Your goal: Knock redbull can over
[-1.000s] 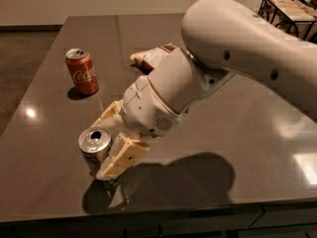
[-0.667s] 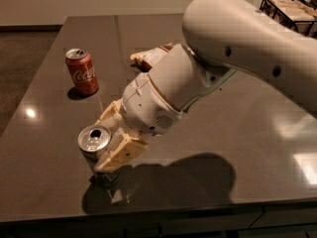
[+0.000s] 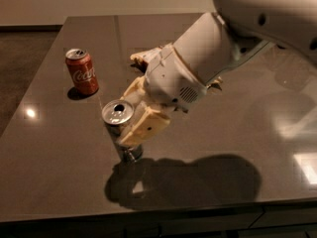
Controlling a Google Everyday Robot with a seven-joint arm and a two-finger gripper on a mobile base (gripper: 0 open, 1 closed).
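The redbull can [image 3: 118,113], slim with a shiny silver top and open pull-tab hole, is near the front left of the dark table [image 3: 59,152]. It leans slightly, its top toward the left and its base lower right. My gripper [image 3: 130,124] is shut on it: one cream finger [image 3: 144,127] presses its right front side and the other finger [image 3: 133,90] sits behind it. The can's body is mostly hidden by the front finger. Whether its base touches the table I cannot tell.
A red Coca-Cola can [image 3: 82,72] stands upright at the left, behind the redbull can. A pale snack bag [image 3: 143,57] lies behind my wrist, mostly hidden by the arm. The table's front edge [image 3: 148,213] is close below the can.
The redbull can and my gripper have moved together to the right and away from the front edge. The Coca-Cola can has not moved.
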